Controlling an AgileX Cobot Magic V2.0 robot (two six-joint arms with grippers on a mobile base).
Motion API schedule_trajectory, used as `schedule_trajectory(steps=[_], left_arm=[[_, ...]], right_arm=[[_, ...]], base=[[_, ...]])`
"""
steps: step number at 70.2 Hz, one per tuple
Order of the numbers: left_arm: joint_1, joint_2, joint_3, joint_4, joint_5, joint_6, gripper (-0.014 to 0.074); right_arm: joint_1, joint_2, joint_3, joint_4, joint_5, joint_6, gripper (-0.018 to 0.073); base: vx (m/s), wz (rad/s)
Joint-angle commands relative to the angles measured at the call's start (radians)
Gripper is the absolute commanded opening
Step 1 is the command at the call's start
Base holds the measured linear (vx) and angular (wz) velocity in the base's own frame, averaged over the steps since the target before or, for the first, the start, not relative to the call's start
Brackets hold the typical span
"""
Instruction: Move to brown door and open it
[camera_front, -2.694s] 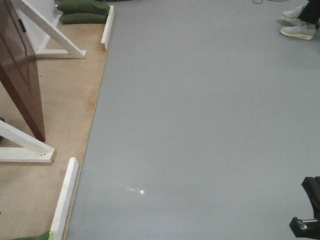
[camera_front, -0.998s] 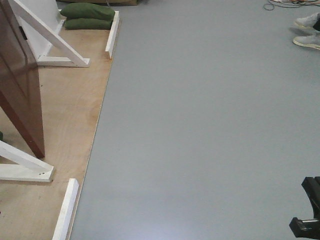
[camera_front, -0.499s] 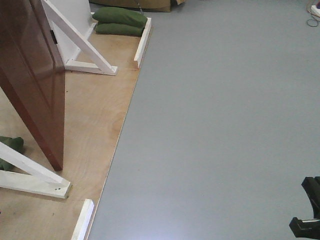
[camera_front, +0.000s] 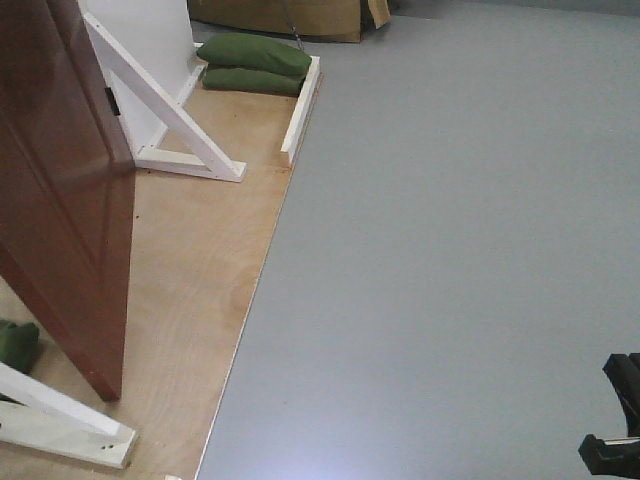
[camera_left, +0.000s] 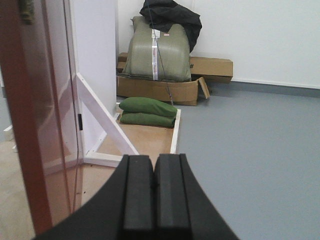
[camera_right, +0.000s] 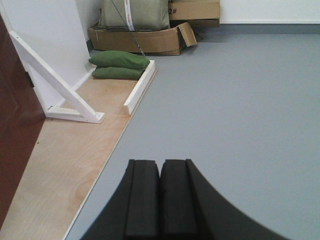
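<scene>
The flat grey floor (camera_front: 450, 250) fills the front view from 12 to 6 o'clock. The tall shiny reddish-brown wooden door (camera_front: 60, 200) stands at 9 o'clock, over the pale plywood board (camera_front: 200, 260). The white slanted wooden brace (camera_front: 165, 120) sits at 11 o'clock, just past the door. 2 soft green bags (camera_front: 255, 62) lie stacked near 12 o'clock. The black left claw (camera_left: 153, 165) and black right claw (camera_right: 160, 167) each press their 2 pads together, holding nothing.
</scene>
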Motion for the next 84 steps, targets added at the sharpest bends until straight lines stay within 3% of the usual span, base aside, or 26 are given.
schedule_trajectory(steps=[1,84], left_arm=[[-0.004,-0.026,0.022,0.001,-0.08,-0.007,0.0017],[-0.004,-0.026,0.022,0.001,-0.08,-0.007,0.0017]], right_arm=[[-0.001,-0.016,0.002,-0.005,-0.081,-0.012,0.0],[-0.001,-0.016,0.002,-0.005,-0.081,-0.012,0.0]], base=[[0.39,-0.05],[0.29,-0.09]])
